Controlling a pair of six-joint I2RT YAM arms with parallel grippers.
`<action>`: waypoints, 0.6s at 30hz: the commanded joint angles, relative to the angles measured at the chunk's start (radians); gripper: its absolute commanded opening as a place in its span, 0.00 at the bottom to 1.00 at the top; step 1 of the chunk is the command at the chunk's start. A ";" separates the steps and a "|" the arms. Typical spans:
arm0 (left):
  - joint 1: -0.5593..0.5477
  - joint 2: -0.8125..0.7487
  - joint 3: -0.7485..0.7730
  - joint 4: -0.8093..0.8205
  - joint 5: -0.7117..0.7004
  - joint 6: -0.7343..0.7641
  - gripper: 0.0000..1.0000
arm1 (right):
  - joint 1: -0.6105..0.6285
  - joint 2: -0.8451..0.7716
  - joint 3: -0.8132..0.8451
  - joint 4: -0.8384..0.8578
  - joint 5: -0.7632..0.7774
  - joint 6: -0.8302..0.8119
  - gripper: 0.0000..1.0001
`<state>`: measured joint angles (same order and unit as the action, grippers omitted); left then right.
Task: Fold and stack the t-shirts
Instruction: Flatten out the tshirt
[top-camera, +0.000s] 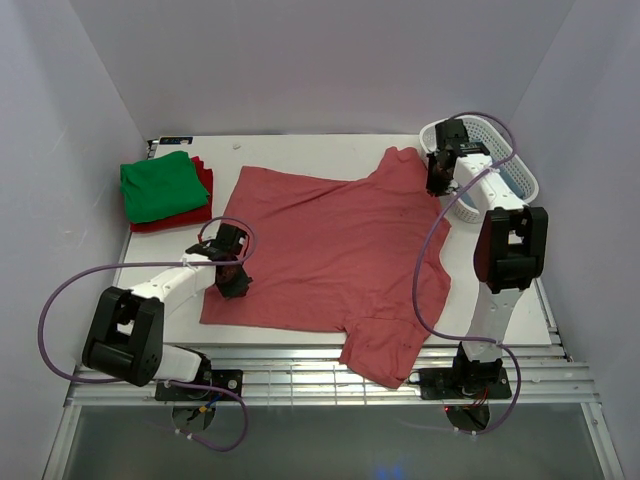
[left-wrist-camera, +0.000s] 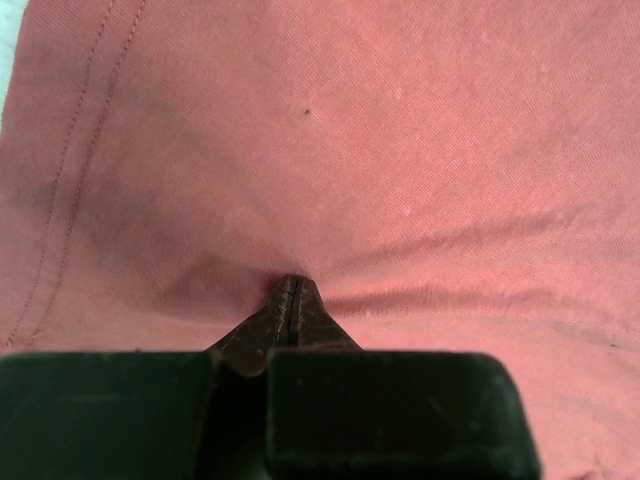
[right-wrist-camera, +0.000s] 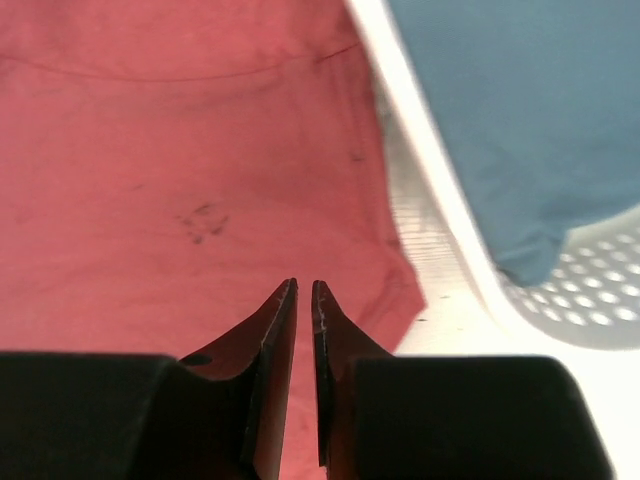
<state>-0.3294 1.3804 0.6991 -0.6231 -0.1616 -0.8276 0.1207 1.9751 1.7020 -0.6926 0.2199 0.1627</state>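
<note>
The pinkish-red t-shirt lies spread open and nearly flat across the middle of the tabletop. Its hem is to the left. One sleeve reaches the far right, and the other droops over the near edge. Near the hem the cloth puckers into a small pinched ridge. At the far left the folded green t-shirt sits on the folded dark red t-shirt. The grey-blue t-shirt lies bunched in the white basket.

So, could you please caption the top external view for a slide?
Left gripper pinches the spread pinkish-red t-shirt; right gripper hovers over its far sleeve beside the basket.
</note>
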 joint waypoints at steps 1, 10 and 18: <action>-0.002 -0.030 -0.036 -0.047 0.016 -0.018 0.00 | 0.022 0.016 -0.015 0.004 -0.172 0.040 0.17; -0.003 -0.061 -0.039 -0.055 0.023 -0.018 0.00 | 0.069 0.165 0.004 -0.048 -0.180 0.090 0.08; -0.003 -0.075 -0.043 -0.063 0.025 -0.019 0.00 | 0.069 0.244 0.019 -0.082 -0.156 0.104 0.08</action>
<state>-0.3298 1.3380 0.6701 -0.6544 -0.1417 -0.8398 0.1951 2.1799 1.7016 -0.7273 0.0517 0.2554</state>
